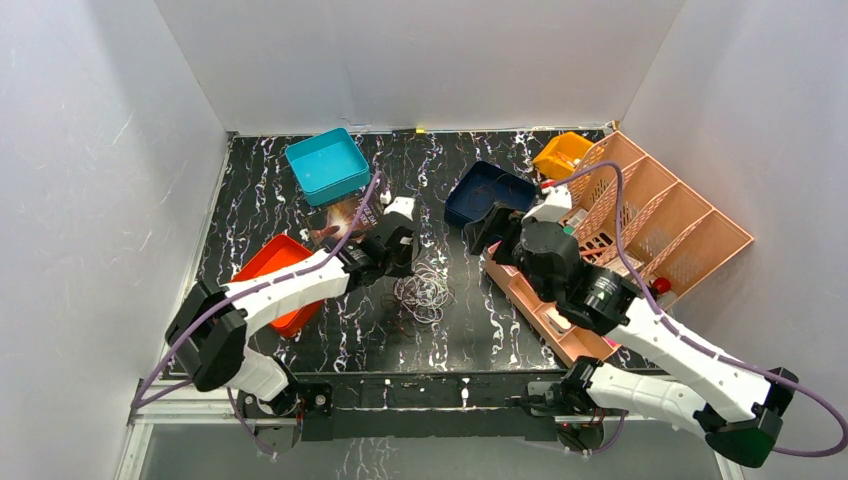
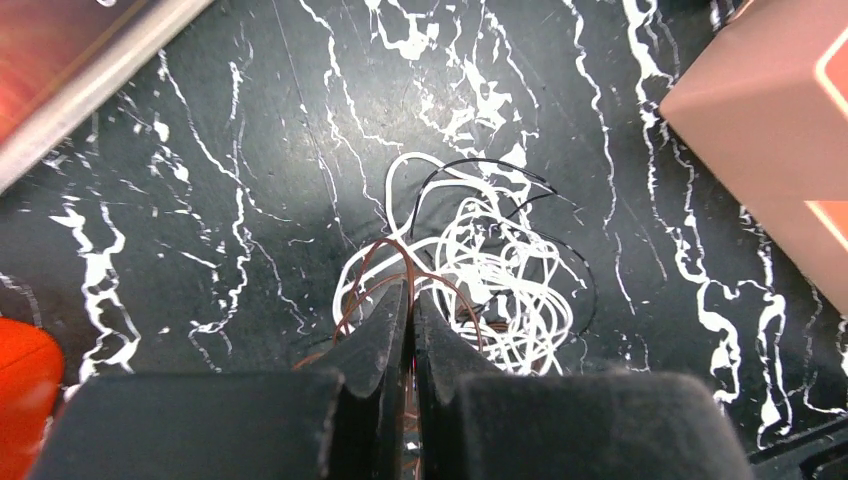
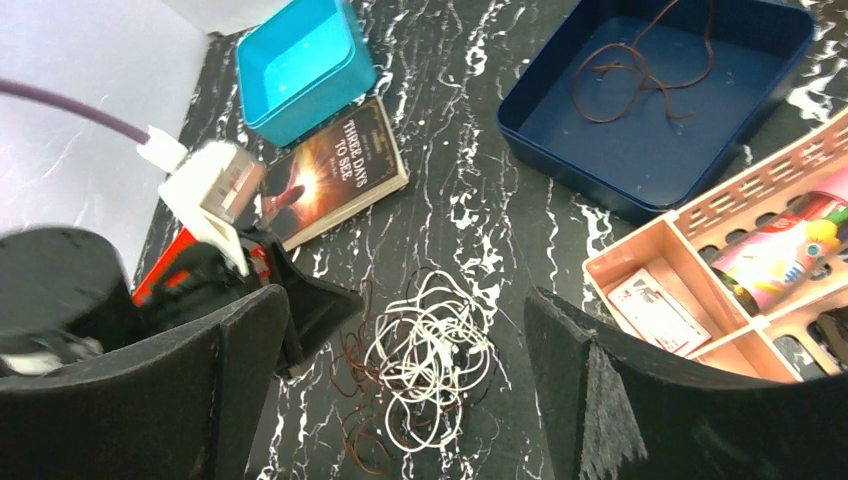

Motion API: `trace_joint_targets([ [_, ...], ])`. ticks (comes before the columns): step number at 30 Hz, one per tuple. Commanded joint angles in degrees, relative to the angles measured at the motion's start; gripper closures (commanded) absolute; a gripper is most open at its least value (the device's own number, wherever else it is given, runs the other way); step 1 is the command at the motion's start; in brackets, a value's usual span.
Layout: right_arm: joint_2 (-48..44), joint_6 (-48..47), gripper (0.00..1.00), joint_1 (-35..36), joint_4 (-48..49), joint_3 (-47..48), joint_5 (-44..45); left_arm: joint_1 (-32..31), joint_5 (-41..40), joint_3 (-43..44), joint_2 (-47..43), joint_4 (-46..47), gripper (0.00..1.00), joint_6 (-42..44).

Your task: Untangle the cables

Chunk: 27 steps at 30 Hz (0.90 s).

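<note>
Cables mid-tabletop, left gripper clenched on their brown strand, right gripper spread wide, grasping nothing.

My left gripper, jaws closed on a brown strand at the left edge of the cables; black marbled table beneath, peach tray far right.

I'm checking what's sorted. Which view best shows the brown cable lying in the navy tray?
Right wrist: the brown cable lies plainly inside the navy tray. Top external shows the tray, cable only faintly visible; left wrist shows neither.
</note>
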Motion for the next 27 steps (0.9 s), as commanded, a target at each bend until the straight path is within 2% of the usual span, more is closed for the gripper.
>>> trace_joint_targets([
  [1,-6.5,-7.5,0.05,0.2,13.7,-7.1,-5.4,-0.2,-2.1,5.2,-8.2,-5.9,1.00,3.2],
  [11,-11.6,-13.6,0.02,0.2,28.8,-18.7,-14.2,-0.2,3.0,7.5,-18.3,-7.3,1.00,7.0],
  [15,-10.0,-14.4,0.02,0.1,33.7,-21.3,-18.4,-0.2,6.6,9.7,-20.5,-7.4,1.00,9.6],
  [16,-8.3,-15.3,0.02,0.2,40.2,-23.4,-22.2,-0.2,9.1,11.8,-20.8,-8.1,1.00,11.7],
  [21,-5.0,-14.7,0.02,0.2,50.8,-26.1,-23.8,-0.1,12.4,13.8,-20.0,-9.2,1.00,13.3],
  [27,0.4,-13.4,0.02,0.1,56.5,-26.7,-23.7,-0.2,14.2,14.5,-20.2,-8.8,1.00,13.3],
])
